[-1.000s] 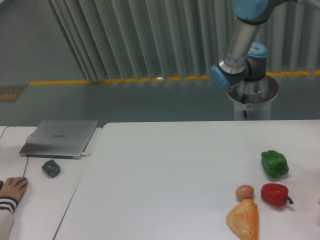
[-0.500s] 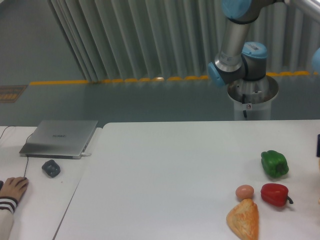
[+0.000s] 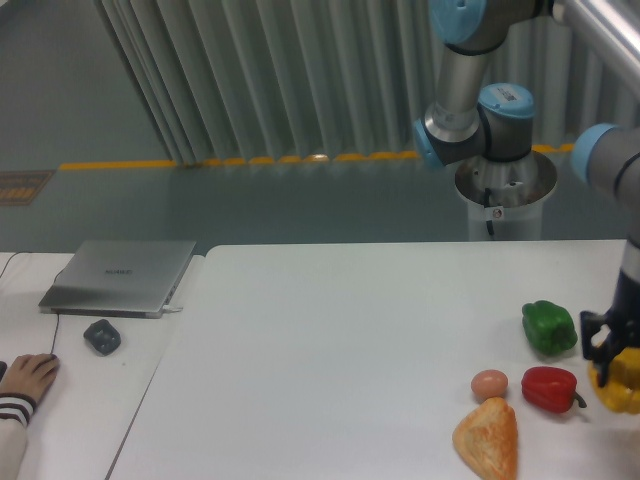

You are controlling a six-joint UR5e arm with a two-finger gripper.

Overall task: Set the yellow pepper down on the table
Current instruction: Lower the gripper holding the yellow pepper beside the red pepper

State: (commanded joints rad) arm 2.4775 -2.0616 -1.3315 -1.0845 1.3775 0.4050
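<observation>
Just right of the red pepper (image 3: 550,388), at the frame's edge, the gripper (image 3: 612,352) hangs with its dark fingers closed around the top of the yellow pepper (image 3: 619,380), though its height above the table, or any contact, cannot be judged. The green pepper (image 3: 549,326) lies behind the red pepper, the egg (image 3: 489,383) and the pastry (image 3: 488,438) to its left. Releasing too high could let the lobed fruit roll into the red pepper or off the nearby table edge.

Pastry (image 3: 487,438) frontmost on table (image 3: 330,350); egg (image 3: 489,383) behind it; laptop (image 3: 122,275) far left.
</observation>
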